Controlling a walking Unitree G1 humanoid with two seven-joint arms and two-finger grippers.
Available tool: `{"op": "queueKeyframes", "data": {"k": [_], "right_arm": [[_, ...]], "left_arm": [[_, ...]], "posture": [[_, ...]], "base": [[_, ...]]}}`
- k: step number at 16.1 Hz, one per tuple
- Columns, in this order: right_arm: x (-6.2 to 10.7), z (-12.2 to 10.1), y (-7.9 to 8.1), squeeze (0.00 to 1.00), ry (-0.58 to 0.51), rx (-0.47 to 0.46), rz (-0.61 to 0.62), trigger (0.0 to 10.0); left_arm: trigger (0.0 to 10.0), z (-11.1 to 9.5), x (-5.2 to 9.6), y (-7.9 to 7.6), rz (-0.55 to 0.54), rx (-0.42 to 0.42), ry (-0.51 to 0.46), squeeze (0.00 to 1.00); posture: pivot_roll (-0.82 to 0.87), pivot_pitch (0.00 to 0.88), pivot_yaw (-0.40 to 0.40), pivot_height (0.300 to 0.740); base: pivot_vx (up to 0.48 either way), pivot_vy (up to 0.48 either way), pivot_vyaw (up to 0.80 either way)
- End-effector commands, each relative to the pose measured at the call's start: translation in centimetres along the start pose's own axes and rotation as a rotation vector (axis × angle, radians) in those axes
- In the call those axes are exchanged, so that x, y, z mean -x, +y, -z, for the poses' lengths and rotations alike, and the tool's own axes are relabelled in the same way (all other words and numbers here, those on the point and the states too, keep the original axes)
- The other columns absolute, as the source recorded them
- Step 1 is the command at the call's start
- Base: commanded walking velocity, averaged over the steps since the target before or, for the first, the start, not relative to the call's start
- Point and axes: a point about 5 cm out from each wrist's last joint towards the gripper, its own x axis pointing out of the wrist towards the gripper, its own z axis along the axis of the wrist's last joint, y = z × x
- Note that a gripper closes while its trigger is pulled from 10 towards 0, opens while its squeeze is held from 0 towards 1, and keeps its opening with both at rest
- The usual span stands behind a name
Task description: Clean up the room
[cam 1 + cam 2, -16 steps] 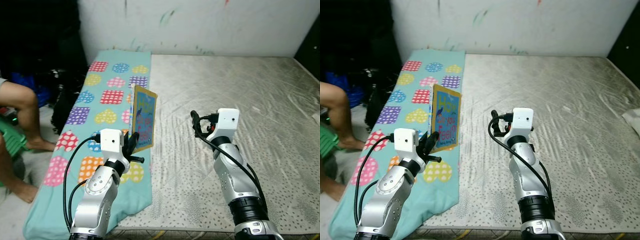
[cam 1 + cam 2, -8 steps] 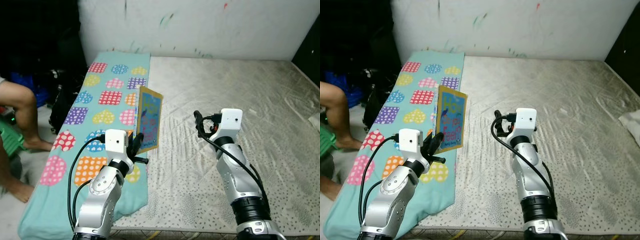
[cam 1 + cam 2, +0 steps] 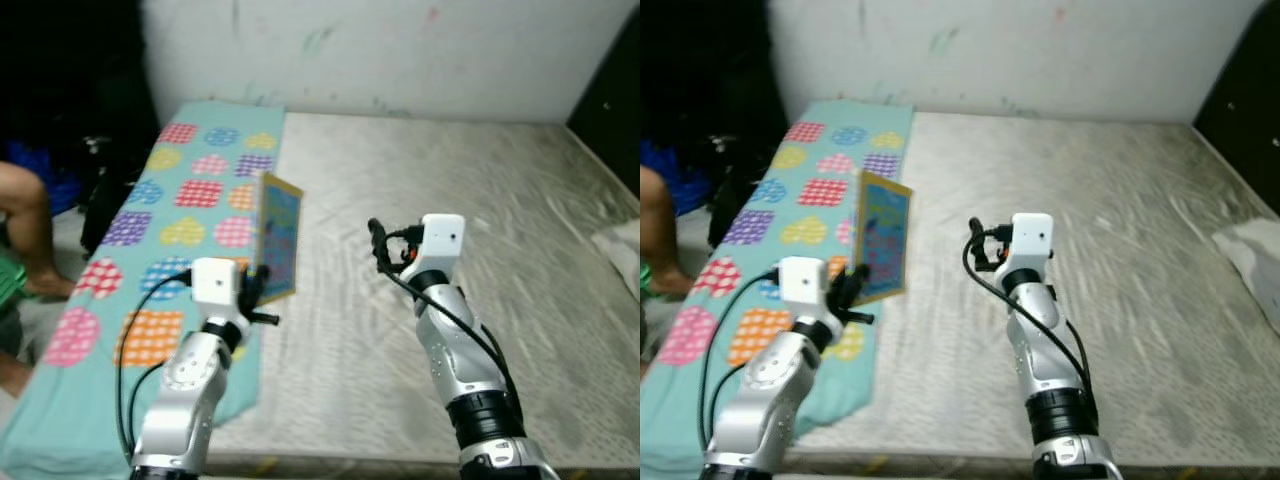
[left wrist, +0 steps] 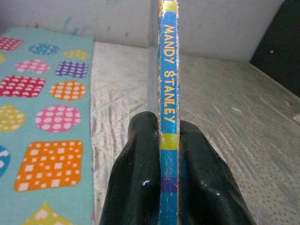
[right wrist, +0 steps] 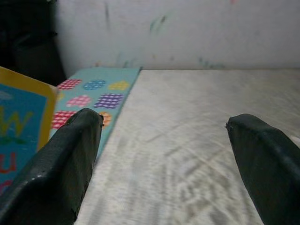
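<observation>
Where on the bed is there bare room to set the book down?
Bare mattress runs from the patterned blanket to the white cloth. The left gripper holds the book.

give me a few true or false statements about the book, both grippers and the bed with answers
1. The left gripper is shut on the book. True.
2. The book lies flat on the mattress. False: it is held upright, edge up, above the mattress.
3. The right gripper is open and holds nothing. True.
4. The patterned blanket covers the robot's right side of the bed. False: it lies along the robot's left side.
5. The book's spine reads MANDY STANLEY. True.
6. The right gripper grips the book too. False: it hangs apart from the book, to its right.
</observation>
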Motion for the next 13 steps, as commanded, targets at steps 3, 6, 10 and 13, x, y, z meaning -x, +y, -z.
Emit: {"op": "queueKeyframes", "data": {"k": [3,6,10,13], "right_arm": [[0.14,0.07,-1.02,0.00,0.004,0.000,0.038,10.0],[0.23,0.19,-1.00,0.00,0.004,0.005,0.037,10.0],[0.34,0.38,-0.99,0.00,0.010,0.012,0.033,10.0],[0.36,0.43,-0.94,0.00,0.015,0.011,0.026,10.0]], "left_arm": [[10.0,-0.78,-0.41,-1.23,0.045,-0.005,-0.038,0.00],[10.0,-0.87,-0.40,-1.22,0.046,0.001,-0.046,0.00],[10.0,-0.92,-0.42,-1.20,0.039,0.025,-0.054,0.00],[10.0,-0.88,-0.37,-1.24,0.042,0.024,-0.053,0.00]], "posture": [[-0.11,0.000,0.007,0.740],[-0.11,0.000,0.010,0.740],[-0.11,0.000,0.008,0.740],[-0.11,0.000,0.006,0.740]], "base": [[0.000,-0.309,-0.35],[0.000,-0.199,0.00],[0.000,0.000,0.00],[0.000,0.000,0.00]]}}
